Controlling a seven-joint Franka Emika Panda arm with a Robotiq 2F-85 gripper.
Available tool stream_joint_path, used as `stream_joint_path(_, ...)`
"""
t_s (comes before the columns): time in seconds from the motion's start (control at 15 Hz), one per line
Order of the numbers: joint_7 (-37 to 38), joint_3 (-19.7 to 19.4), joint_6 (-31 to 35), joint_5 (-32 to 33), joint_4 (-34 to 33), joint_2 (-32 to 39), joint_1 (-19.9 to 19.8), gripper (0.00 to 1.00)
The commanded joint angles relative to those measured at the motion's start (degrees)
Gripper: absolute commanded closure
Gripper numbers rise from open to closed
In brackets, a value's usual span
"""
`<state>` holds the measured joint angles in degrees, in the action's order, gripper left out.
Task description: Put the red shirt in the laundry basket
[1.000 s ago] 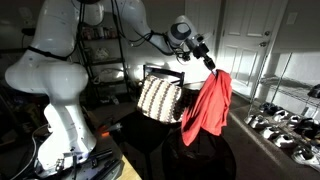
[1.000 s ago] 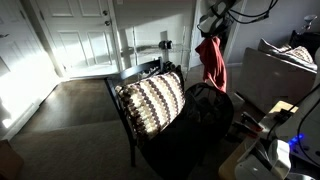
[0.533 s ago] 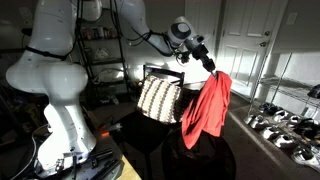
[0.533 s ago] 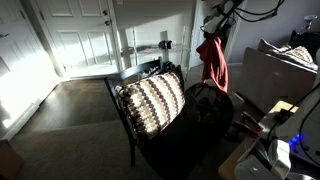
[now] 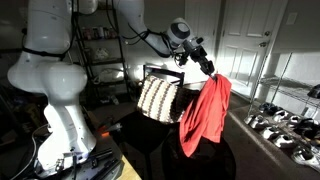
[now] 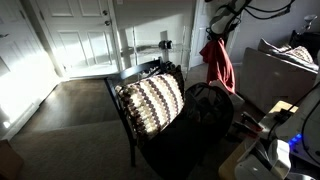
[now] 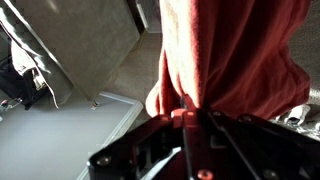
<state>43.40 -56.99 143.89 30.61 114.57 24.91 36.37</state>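
Since a second ago your pincer (image 5: 211,70) has drifted only slightly. It is clenched on the top edge of the red shirt (image 5: 205,110), which hangs limp straight below it. The basket (image 5: 160,97) stands lower and right under the shirt, so you probably only have to let go. No brand, label or writing is legible.

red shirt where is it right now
In both exterior views the red shirt hangs in the air from the gripper, over the black mesh laundry basket.
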Motion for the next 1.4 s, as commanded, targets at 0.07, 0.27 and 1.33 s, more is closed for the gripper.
stream_joint_path(0.07, -0.74, 6.01, -1.14, 7.76, 3.64, -8.54, -4.2, 0.98)
stream_joint_path(0.27, 1.55, 11.56, -1.73, 12.32, 4.21, -11.0, -9.03, 0.69)
stream_joint_path(1.33, 3.59, 38.88, -2.79, 18.31, 2.77, -12.94, -34.77, 0.0)
